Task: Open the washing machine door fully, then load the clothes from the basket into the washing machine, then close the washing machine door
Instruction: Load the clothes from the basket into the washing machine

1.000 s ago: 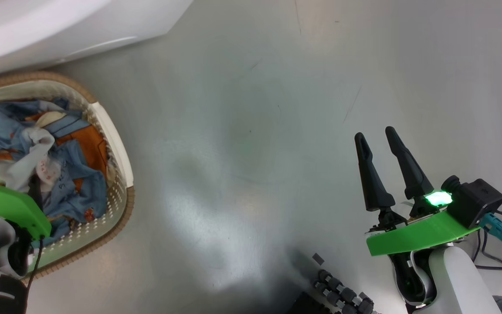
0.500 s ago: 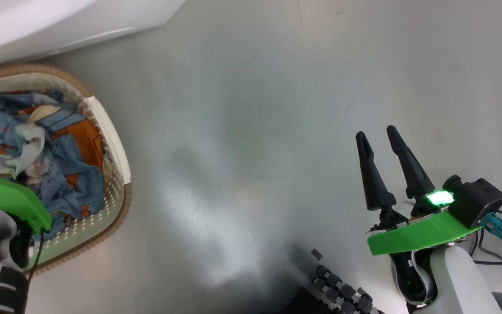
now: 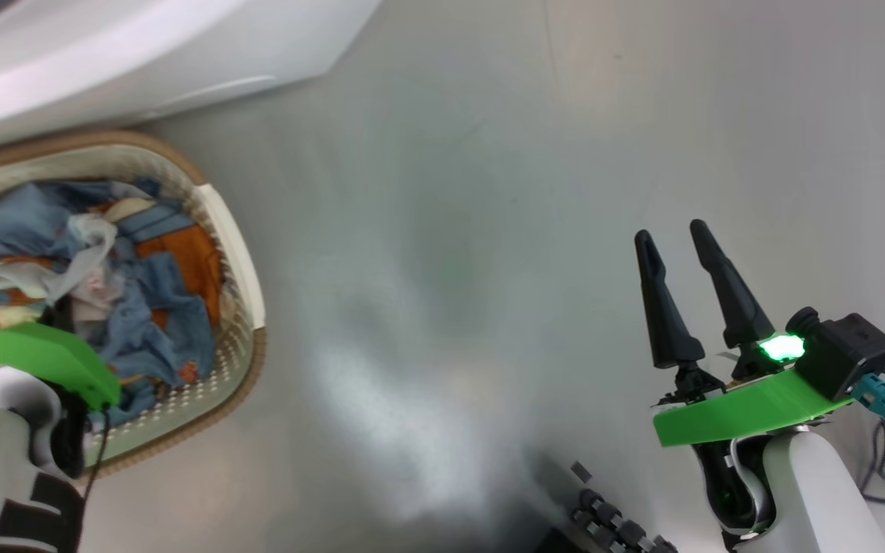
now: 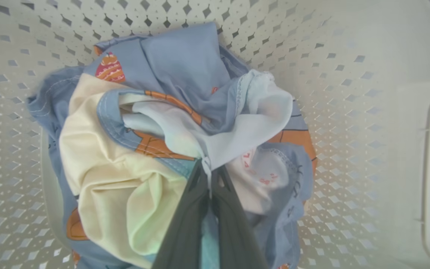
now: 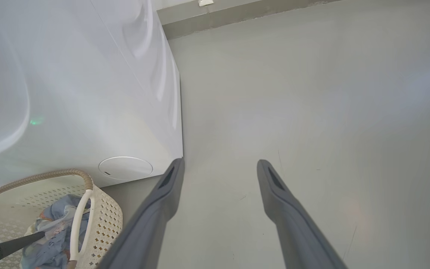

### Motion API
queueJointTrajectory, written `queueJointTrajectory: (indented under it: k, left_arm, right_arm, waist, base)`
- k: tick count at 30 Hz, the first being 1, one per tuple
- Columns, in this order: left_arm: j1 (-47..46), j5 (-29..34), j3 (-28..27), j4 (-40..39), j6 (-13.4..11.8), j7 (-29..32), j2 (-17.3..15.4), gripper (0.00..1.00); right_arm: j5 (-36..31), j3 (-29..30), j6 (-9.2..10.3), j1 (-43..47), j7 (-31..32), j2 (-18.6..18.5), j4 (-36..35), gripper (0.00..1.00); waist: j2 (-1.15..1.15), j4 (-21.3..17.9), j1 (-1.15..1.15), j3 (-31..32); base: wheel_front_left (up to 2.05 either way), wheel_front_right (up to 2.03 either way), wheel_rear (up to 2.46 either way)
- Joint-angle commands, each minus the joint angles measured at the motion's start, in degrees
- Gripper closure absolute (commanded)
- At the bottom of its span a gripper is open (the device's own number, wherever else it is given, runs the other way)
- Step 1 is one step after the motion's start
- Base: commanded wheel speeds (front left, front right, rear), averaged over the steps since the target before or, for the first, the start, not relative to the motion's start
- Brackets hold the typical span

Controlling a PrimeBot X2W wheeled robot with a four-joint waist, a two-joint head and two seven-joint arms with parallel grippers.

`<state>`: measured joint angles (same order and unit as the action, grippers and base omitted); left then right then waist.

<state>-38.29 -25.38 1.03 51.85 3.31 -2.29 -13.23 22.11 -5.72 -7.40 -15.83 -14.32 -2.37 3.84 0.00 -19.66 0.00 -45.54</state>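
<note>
Pinched shut in the left gripper [image 4: 206, 166], a fold of the clothes [image 4: 185, 74] in the basket [image 4: 349, 56] beside the washing machine [image 3: 104, 61]; right gripper [image 3: 669, 230] wide, empty, well apart.

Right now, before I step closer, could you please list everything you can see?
washing machine: one, white, top left of the head view, behind the basket
round cap: one, white, low on the washing machine's front
basket: one, cream with a brown rim, on the floor at the left
clothes: several pieces, exact count unclear, blue, orange, cream and white, heaped in the basket
floor: one, grey, under everything
left gripper: one, dark, inside the basket, jaws shut on the clothes
right gripper: one, dark, over bare floor at the lower right, jaws open and holding nothing
</note>
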Motion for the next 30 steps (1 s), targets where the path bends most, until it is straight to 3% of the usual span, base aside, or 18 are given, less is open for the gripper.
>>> queueJointTrajectory:
  k: [1, 16, 30]
  left_arm:
    - [2.9, -0.5, -1.3, -1.0, 0.1, -1.0, -1.1, 1.00]
    - [11.6, -3.6, -1.1, -7.4, 1.9, -7.0, 3.5, 1.00]
    - [23.6, -3.5, 0.4, -18.1, 2.2, -11.4, 6.8, 1.00]
  right_arm:
    - [-0.8, -0.5, -0.09, 1.1, -0.7, -0.5, -0.9, 0.00]
    - [-2.7, 1.4, -0.09, 4.0, -0.7, -1.8, -0.5, 0.00]
    - [-2.9, 2.4, -0.09, 9.6, -0.7, -4.0, 0.3, 0.00]
  waist:
    - [0.00, 1.7, 0.00, 2.0]
    - [0.00, 7.6, 0.00, 12.8]
    - [0.00, 11.9, 0.00, 25.9]
  base:
    - [0.00, 0.00, 0.00]
    - [0.00, 0.00, 0.00]
    - [0.00, 0.00, 0.00]
